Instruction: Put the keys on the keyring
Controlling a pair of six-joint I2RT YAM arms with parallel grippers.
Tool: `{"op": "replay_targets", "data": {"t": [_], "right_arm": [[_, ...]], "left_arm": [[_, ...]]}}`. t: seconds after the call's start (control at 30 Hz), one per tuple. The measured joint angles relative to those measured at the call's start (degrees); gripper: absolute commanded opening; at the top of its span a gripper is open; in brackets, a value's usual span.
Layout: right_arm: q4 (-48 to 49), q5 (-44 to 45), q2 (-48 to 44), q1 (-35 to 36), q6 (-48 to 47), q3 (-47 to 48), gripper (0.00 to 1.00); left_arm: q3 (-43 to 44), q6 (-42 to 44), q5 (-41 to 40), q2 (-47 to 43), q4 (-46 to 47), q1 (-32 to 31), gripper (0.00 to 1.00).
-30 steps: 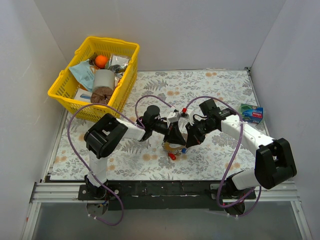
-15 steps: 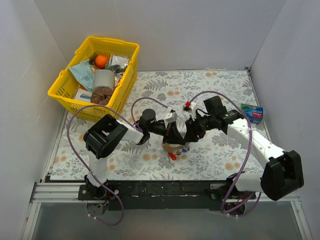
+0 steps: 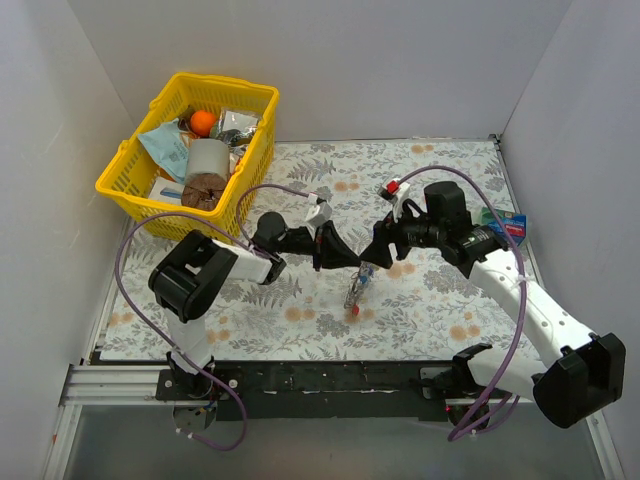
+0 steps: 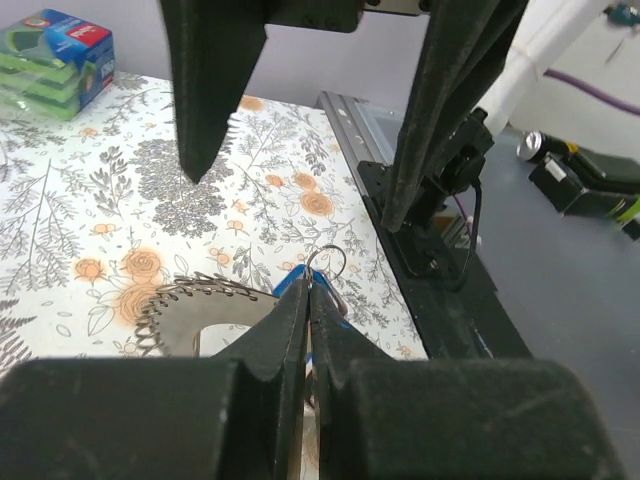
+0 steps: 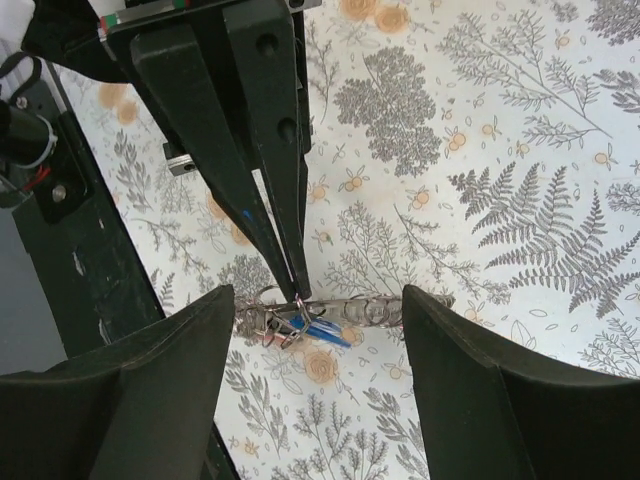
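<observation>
- Left gripper [image 3: 349, 260] pinches the edge of the keyring [image 5: 385, 310] at mid-table.
- Keys [image 5: 322, 331] bunch on the ring beside that pinch.
- Right gripper [image 3: 383, 252] is spread wide, straddling the ring.

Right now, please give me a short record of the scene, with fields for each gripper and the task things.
left gripper: shut, pinching the keyring
right gripper: open, fingers either side of the keyring
keys: clustered at the keyring; blue and red heads show
elsewhere: yellow basket, sponge pack
</observation>
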Motion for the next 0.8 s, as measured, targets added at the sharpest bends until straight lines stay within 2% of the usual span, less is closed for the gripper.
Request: {"op": "replay_targets", "data": {"t": [0.1, 0.23, 0.33, 0.53, 0.8], "right_arm": [[1.40, 0.55, -0.33, -0.04, 1.66, 0.42, 0.77], [3.87, 2.01, -1.86, -0.07, 5.01, 0.90, 0.92], [6.23, 4.11, -4.07, -0.07, 7.74, 1.18, 0.94], [8.90, 6.19, -6.51, -0.07, 9.79, 1.66, 0.93], [7.04, 5.38, -2.86, -0.07, 9.90, 1.57, 0.88]], "left_arm": [[0.00, -4.74, -0.09, -0.26, 1.33, 1.86, 0.00], [0.02, -11.52, -0.70, -0.26, 1.88, 3.93, 0.00], [0.09, -14.67, -1.29, -0.26, 2.05, 4.94, 0.00], [0.24, -16.52, -1.49, -0.26, 2.16, 5.16, 0.00], [-1.68, -15.45, -1.68, 0.02, 2.47, 5.16, 0.00]]}}
